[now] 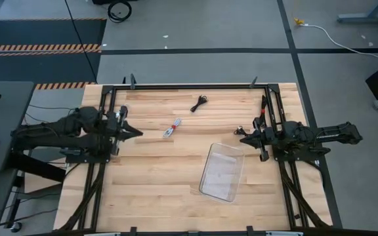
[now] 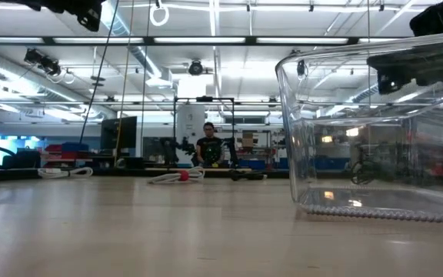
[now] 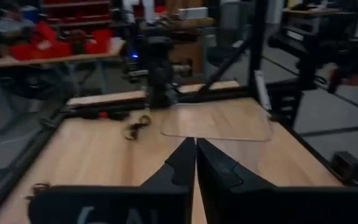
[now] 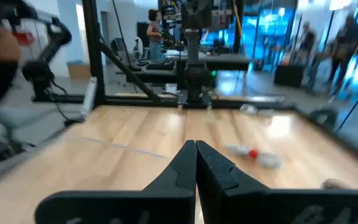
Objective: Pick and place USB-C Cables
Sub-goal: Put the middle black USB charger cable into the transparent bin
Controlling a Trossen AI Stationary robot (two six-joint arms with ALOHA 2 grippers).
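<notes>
two robot arms are moving at opposite sides of a wooden table (image 1: 149,177), the left gripper (image 1: 138,133) and the right gripper (image 1: 239,137) both clenched on nothing. a white and red cable (image 1: 171,128) is lying near the table's middle, well apart from both, with a black cable (image 1: 199,103) lying farther back. a clear plastic bin (image 1: 222,172) is sitting nearer, right of centre.

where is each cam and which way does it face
High: overhead, straight down; both arms, clear bin, red-white cable, black cable.
Low: table level, facing the room; bin up close.
Left wrist: behind the shut left tool, facing the bin.
Right wrist: behind the shut right tool, facing the red-white cable.
</notes>
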